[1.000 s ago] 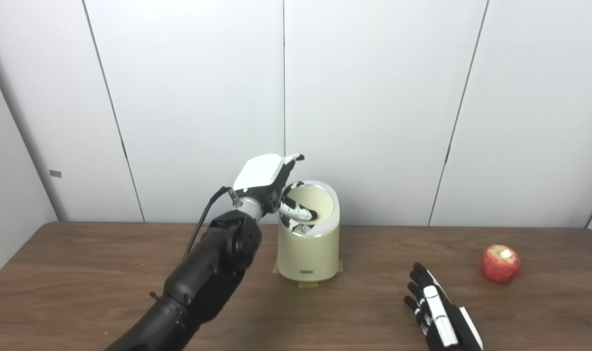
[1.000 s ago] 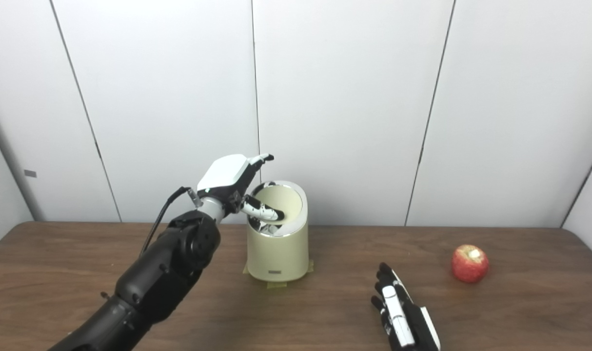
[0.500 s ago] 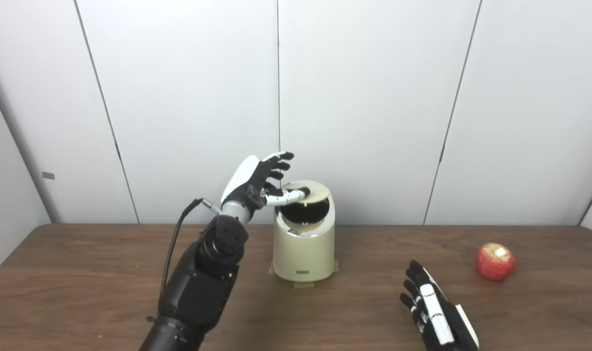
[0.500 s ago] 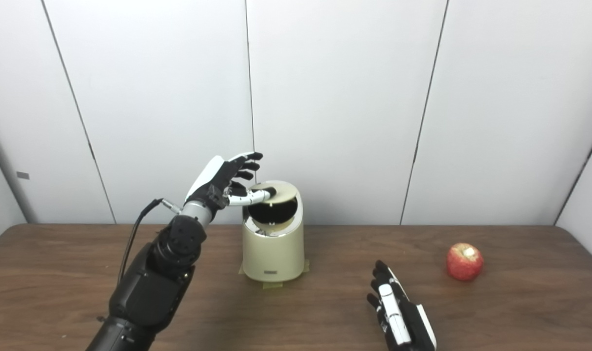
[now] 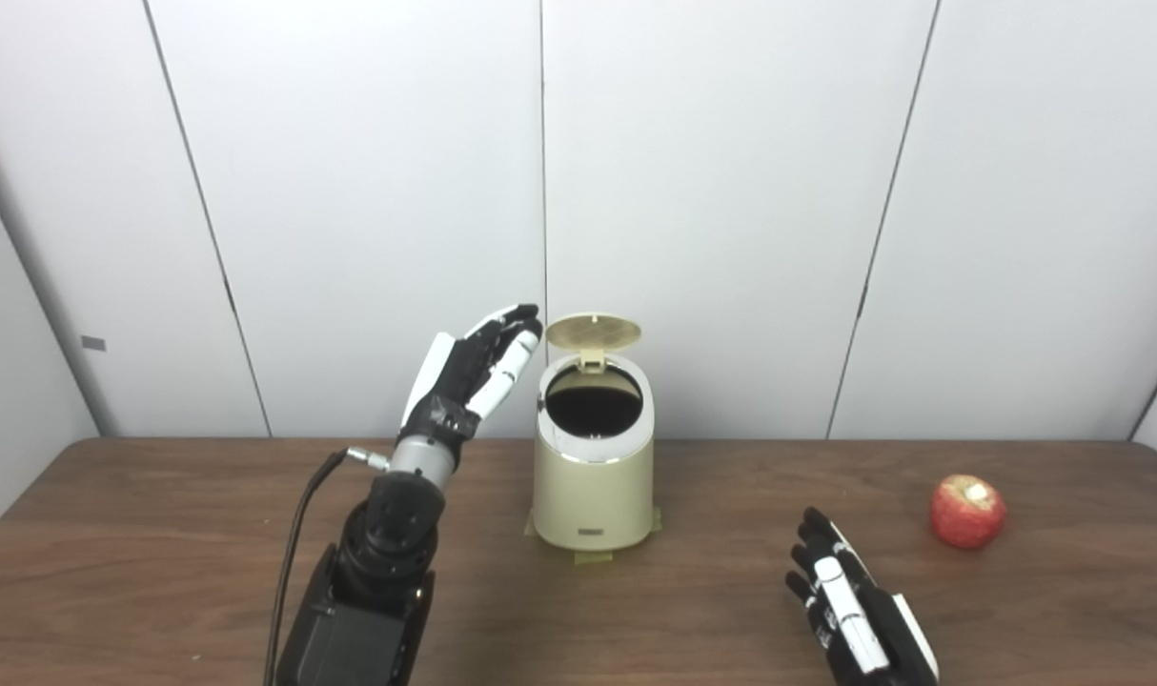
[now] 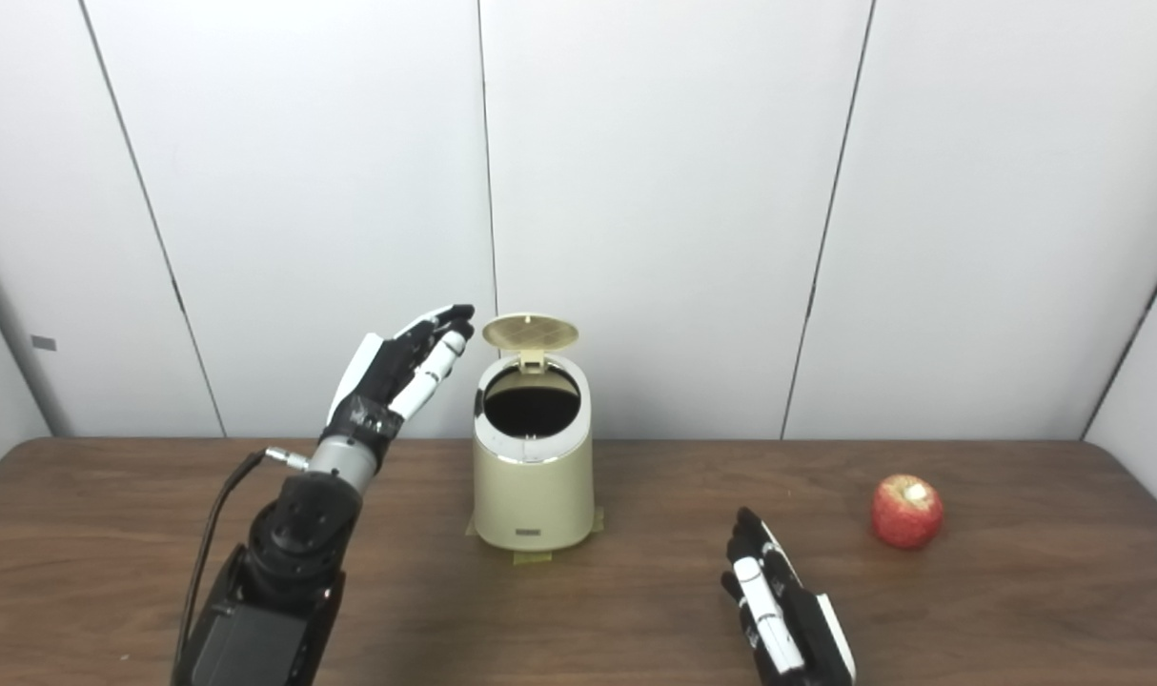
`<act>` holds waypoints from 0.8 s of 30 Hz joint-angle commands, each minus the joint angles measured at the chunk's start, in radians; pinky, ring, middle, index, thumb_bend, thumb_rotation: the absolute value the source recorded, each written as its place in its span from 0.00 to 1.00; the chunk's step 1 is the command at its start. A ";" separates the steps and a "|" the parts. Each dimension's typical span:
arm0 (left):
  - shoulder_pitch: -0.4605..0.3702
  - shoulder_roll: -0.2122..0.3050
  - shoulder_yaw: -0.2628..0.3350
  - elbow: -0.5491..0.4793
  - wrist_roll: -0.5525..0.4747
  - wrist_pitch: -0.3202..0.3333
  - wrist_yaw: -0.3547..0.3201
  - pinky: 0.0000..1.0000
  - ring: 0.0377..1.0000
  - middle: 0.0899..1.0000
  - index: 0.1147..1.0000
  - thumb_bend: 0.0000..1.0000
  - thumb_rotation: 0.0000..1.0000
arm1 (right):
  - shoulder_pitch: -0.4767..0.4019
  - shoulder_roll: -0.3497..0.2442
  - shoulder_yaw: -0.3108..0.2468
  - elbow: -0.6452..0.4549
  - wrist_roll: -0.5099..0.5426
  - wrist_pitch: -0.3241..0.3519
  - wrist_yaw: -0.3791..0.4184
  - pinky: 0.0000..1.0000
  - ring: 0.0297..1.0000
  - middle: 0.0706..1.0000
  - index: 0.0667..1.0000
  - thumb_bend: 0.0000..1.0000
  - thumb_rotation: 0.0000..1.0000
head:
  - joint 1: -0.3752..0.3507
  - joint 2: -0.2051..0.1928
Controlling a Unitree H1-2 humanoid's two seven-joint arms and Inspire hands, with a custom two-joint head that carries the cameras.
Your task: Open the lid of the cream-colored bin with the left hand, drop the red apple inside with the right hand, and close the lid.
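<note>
The left hand was raised beside the cream-colored bin, just to its left at rim height, with its fingers extended, spread a little and holding nothing; it touched neither the bin nor the lid. The lid stood tipped up on its hinge at the back of the rim, and the dark mouth of the bin was fully exposed. The first step, opening the lid, looked done.

The right hand lay low over the table near the front edge, palm facing inward, fingers out straight and empty. The red apple sat on the table well apart from it, farther back and to the right, with its stem end turned upward; it was untouched.

The step in hand therefore appeared to be the right hand's: fetching the apple. That would call for a reach outward and back, fingers closing around the fruit, then a carry leftward across the table to a spot above the bin's opening. The opening looked not much wider than the apple, so the release would need to be centred over it. The lid seemed to stand without support, though whether it would stay up could not be told.
</note>
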 commanded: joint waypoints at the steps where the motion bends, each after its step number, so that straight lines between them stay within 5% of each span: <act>1: -0.011 0.014 0.005 -0.044 0.003 -0.051 0.027 0.84 0.85 0.85 0.87 0.35 0.80 | -0.040 -0.012 -0.001 -0.036 0.004 -0.027 0.016 0.97 0.96 0.98 0.97 0.56 0.46 | 0.000 0.000; 4: 0.029 0.011 0.015 -0.075 -0.003 -0.050 0.033 0.83 0.85 0.85 0.86 0.38 0.84 | -0.041 -0.012 -0.006 -0.044 0.005 -0.020 0.005 0.95 0.94 0.97 0.97 0.56 0.36 | -0.005 0.005; 13: 0.189 0.006 0.054 -0.197 -0.085 -0.058 0.012 0.86 0.86 0.87 0.91 0.40 0.99 | -0.042 -0.027 -0.017 -0.061 -0.012 -0.003 -0.009 0.89 0.93 0.96 0.94 0.67 0.34 | -0.009 0.018; 24: 0.282 0.007 0.072 -0.199 -0.125 -0.080 0.021 0.85 0.89 0.91 0.95 0.45 0.98 | -0.047 -0.040 -0.042 -0.064 0.008 -0.034 -0.003 0.84 0.92 0.94 0.91 0.77 0.29 | -0.049 0.039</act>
